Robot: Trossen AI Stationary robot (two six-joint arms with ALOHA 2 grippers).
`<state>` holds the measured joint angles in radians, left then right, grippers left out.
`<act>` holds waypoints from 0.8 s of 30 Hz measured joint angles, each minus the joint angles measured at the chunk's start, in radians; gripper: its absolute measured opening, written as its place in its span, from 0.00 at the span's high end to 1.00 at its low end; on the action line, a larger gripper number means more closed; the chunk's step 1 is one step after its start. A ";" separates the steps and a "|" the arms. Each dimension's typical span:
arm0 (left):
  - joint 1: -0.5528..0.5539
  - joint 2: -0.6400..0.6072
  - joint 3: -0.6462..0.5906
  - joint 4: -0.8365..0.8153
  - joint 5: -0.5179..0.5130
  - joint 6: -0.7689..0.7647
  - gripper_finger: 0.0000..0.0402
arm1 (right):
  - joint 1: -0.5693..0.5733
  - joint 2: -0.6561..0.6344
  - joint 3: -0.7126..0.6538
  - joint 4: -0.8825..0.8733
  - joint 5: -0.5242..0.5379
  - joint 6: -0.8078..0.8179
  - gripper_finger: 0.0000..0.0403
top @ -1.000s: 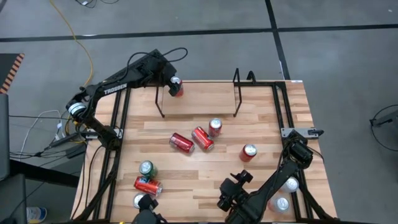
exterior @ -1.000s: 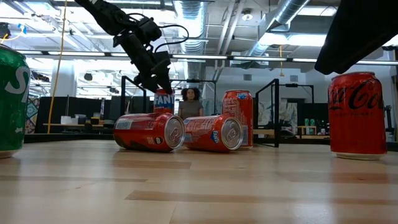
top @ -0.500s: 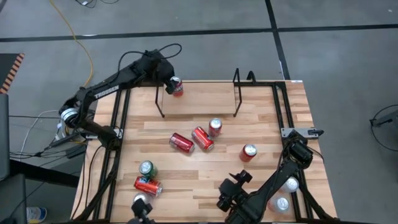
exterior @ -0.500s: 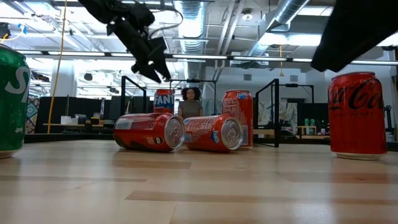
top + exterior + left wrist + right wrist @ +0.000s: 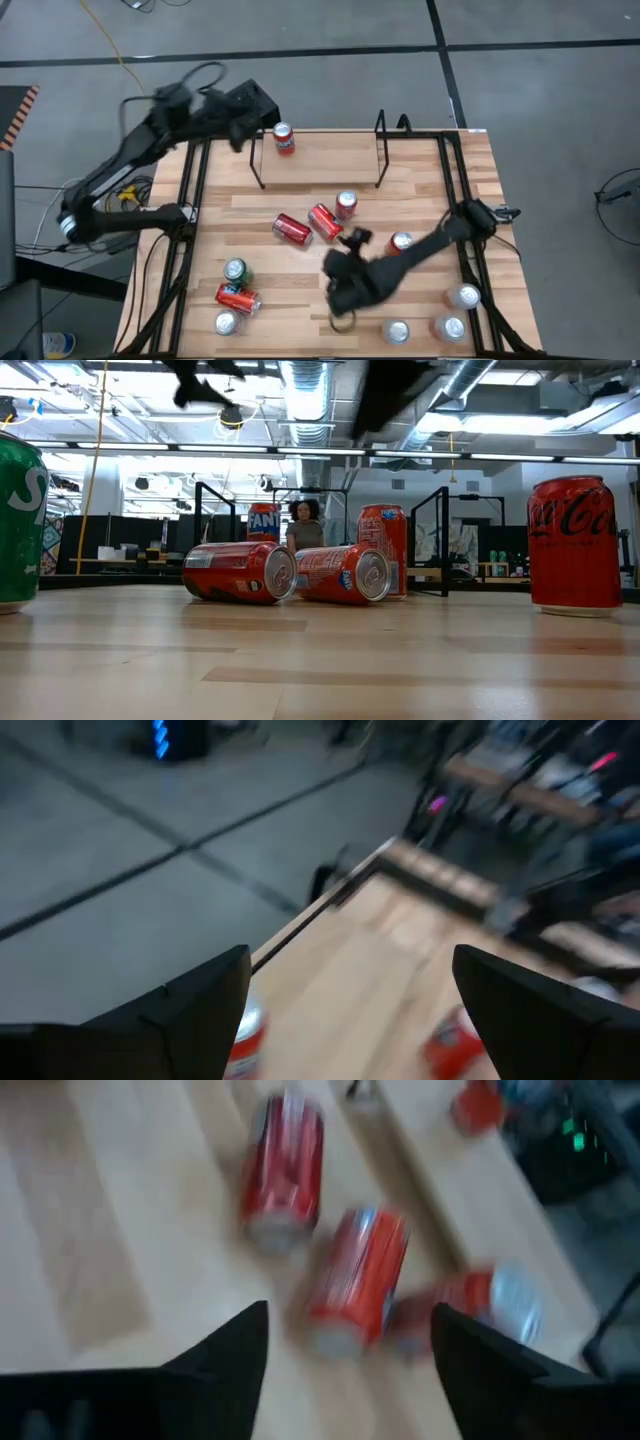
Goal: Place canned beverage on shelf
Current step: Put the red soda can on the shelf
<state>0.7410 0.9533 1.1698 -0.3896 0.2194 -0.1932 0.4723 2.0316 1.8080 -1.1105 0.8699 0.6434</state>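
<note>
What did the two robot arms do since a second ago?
The left end effector rose away from the Fanta can standing on the shelf and pulled back off the table's left edge. The right end effector swung from the near edge toward the two lying red cans. No can moved.

You get even, bright overhead light on the table (image 5: 400, 180) in the high view, with only faint shadows under the arms. In the low view, long ceiling strip lights (image 5: 440, 456) glare against the dim room behind, and both arms smear into dark streaks overhead. Both wrist views are heavily motion-blurred: the red cans (image 5: 355, 1280) in the right wrist view are soft smudges, and the left wrist view's far background dissolves into colored streaks.
</note>
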 joint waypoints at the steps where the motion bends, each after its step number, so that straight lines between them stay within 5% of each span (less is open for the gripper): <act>1: -0.007 -0.037 0.000 0.003 0.010 -0.016 0.17 | -0.033 -0.007 0.000 0.058 -0.002 -0.083 0.44; 4: -0.034 -0.148 0.000 0.004 0.028 -0.055 0.17 | -0.128 -0.016 0.000 0.289 -0.077 -0.341 0.59; 8: -0.062 -0.281 0.000 0.004 0.061 -0.082 0.17 | -0.256 -0.016 0.000 0.674 -0.428 -0.631 0.83; 11: -0.070 -0.375 0.000 -0.003 0.062 -0.105 0.17 | -0.349 -0.017 0.001 0.810 -0.611 -0.675 0.97; 24: -0.070 -0.614 -0.001 -0.119 0.057 -0.116 0.17 | -0.656 -0.011 0.000 0.660 -0.603 -0.627 1.00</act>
<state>0.6708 0.3391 1.1690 -0.5085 0.2761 -0.3094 -0.1835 2.0208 1.8077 -0.4508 0.2670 0.0163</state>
